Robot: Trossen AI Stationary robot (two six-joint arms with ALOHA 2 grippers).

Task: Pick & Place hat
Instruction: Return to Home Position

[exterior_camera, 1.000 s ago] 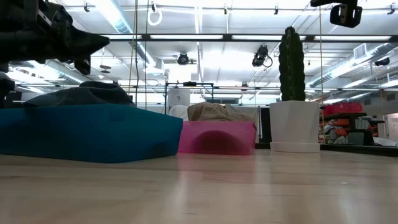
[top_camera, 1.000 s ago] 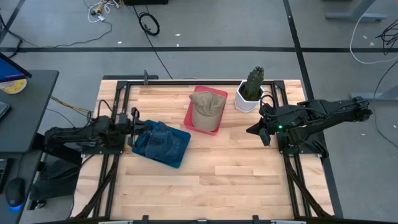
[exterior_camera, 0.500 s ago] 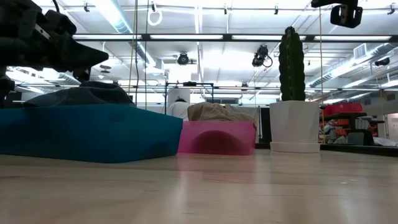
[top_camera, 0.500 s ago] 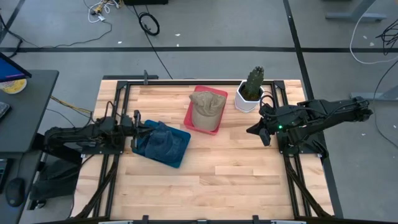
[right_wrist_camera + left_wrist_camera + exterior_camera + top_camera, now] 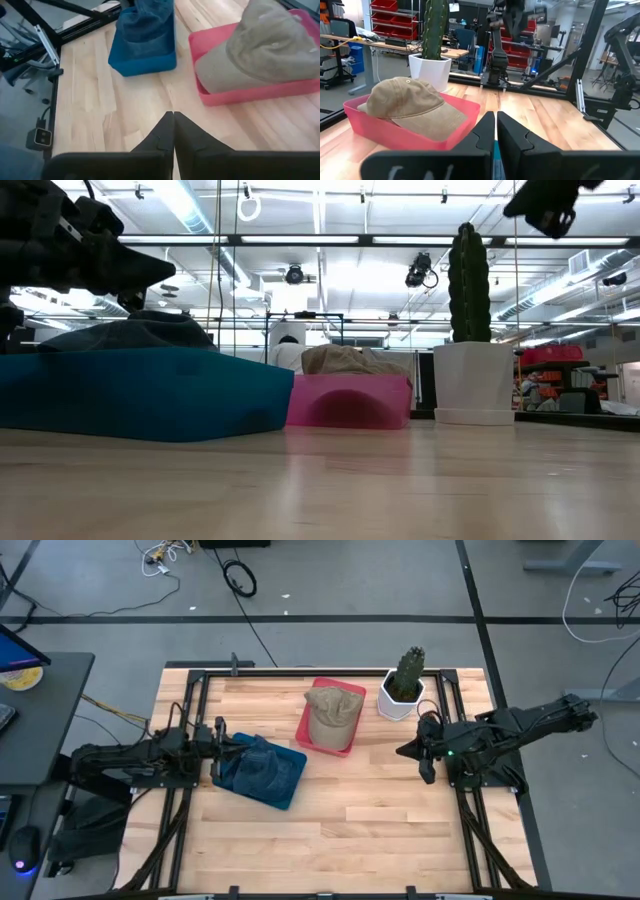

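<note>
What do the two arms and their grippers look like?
Both arms are black, built of slim jointed links. The right arm shows a small green light near its wrist. The left gripper and right gripper each end in two dark, tapered fingers.

Table (image 5: 330, 830): pale wood planks, smooth, faint sheen. Pink bin (image 5: 304, 733): matt plastic. Brown cap (image 5: 332, 712): soft woven cloth.

Looks past the left gripper (image 5: 495, 116), pinched together with only a sliver of gap. Finds a tan cap (image 5: 410, 102) lying in a pink bin (image 5: 375, 131) on the wooden table (image 5: 545, 120). Just behind the bin, meets a cactus (image 5: 434, 30) upright in a white pot (image 5: 430, 71); farther across, the other arm (image 5: 502, 45) at the table's far edge.
</note>
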